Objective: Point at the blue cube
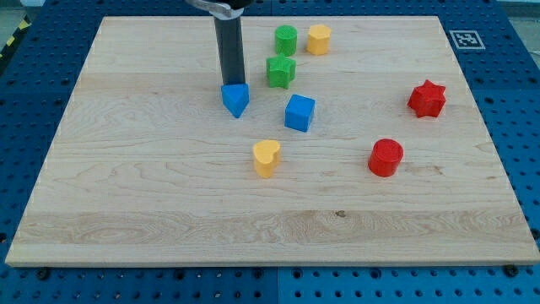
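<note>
The blue cube sits near the middle of the wooden board. A blue wedge-shaped block lies to its left. My rod comes down from the view's top, and my tip ends right behind the blue wedge, touching or nearly touching its upper edge. The tip is about 80 pixels to the left of the blue cube and a little above it in the view, not at it.
A green star-shaped block, a green cylinder and a yellow hexagonal block sit near the top. A yellow heart-shaped block lies below the cube. A red star and red cylinder lie right.
</note>
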{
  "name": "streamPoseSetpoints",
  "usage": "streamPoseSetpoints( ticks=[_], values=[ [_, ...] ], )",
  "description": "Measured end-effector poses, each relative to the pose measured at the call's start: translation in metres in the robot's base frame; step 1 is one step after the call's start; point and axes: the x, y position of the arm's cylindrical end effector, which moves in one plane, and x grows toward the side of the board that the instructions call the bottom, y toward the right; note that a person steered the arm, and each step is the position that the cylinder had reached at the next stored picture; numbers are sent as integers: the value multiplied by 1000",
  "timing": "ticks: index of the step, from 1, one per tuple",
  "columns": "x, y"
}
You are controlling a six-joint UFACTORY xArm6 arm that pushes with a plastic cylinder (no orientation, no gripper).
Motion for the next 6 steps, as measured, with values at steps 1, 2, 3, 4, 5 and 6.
streamPoseSetpoints(
  ticks=[1, 2, 3, 4, 5, 6],
  values=[
    [12, 0],
    [11, 0],
    [-6, 12],
    [-3, 33],
    [19, 48],
    [25, 62]
  ],
)
